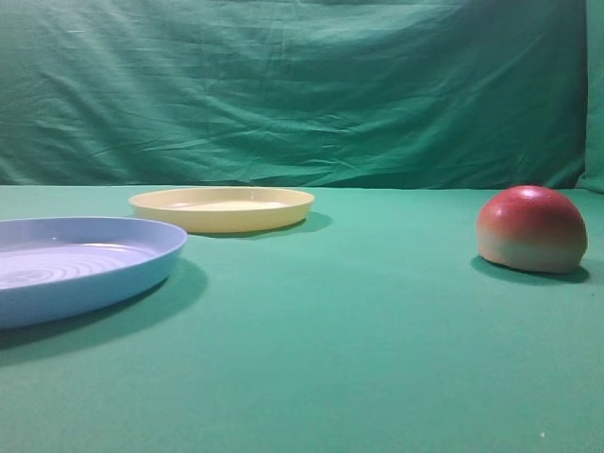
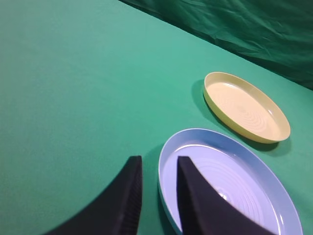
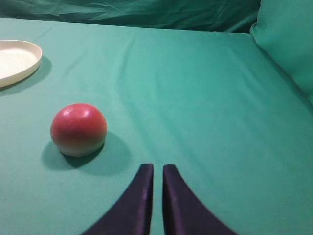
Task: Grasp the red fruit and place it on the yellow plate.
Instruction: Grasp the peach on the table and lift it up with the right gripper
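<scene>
Nothing is done yet: the red fruit (image 1: 531, 229) is seen at right on the desk (image 1: 359, 359), well apart from the empty yellow plate (image 1: 223, 209). The right gripper (image 3: 157, 170) is nearly closed, unloaded; the left gripper (image 2: 157, 166) is narrowly parted.

Bright, even light from overhead. Soft shadows spread right of the fruit (image 1: 531, 229) and both plates. Faint glare on the blue plate (image 1: 80, 267). Wrist views show dark, slightly blurred fingers up close.
</scene>
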Controlling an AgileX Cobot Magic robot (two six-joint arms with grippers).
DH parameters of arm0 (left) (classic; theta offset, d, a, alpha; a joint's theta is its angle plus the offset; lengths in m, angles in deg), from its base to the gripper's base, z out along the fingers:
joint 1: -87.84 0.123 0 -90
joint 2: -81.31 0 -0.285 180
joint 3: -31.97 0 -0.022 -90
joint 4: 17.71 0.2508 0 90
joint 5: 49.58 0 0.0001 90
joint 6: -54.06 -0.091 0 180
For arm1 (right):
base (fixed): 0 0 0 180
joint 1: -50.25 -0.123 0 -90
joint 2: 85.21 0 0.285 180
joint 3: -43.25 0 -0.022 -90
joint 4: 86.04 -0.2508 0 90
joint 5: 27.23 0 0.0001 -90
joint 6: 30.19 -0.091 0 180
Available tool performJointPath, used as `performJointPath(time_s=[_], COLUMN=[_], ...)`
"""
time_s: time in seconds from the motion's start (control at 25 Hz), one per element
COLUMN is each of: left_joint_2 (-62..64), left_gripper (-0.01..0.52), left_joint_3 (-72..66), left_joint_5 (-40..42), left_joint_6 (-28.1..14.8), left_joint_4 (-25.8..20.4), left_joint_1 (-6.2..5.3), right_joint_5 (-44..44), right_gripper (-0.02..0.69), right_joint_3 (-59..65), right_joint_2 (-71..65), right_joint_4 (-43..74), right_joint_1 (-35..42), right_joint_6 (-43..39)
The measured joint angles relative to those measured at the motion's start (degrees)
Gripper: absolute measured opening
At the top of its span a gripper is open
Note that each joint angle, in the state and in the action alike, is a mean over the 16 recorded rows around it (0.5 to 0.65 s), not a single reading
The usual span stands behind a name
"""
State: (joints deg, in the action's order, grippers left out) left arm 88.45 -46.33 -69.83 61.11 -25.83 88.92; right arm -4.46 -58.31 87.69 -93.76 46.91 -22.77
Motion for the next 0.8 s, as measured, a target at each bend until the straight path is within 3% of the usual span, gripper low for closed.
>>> performJointPath(time_s=[0.32, 0.8], left_joint_2=[0.0, 0.0], left_gripper=[0.157, 0.157], left_joint_3=[0.0, 0.0], left_joint_5=[0.0, 0.0], left_joint_6=[0.0, 0.0], left_joint_4=[0.0, 0.0], left_joint_1=[0.0, 0.0], right_joint_5=[-0.78, -8.59], right_gripper=[0.0, 0.0], right_joint_3=[0.09, -2.45], right_joint_2=[0.0, -1.36], right_joint_4=[-1.19, -11.04], right_joint_1=[0.0, 0.0], right_joint_6=[-0.02, 0.92])
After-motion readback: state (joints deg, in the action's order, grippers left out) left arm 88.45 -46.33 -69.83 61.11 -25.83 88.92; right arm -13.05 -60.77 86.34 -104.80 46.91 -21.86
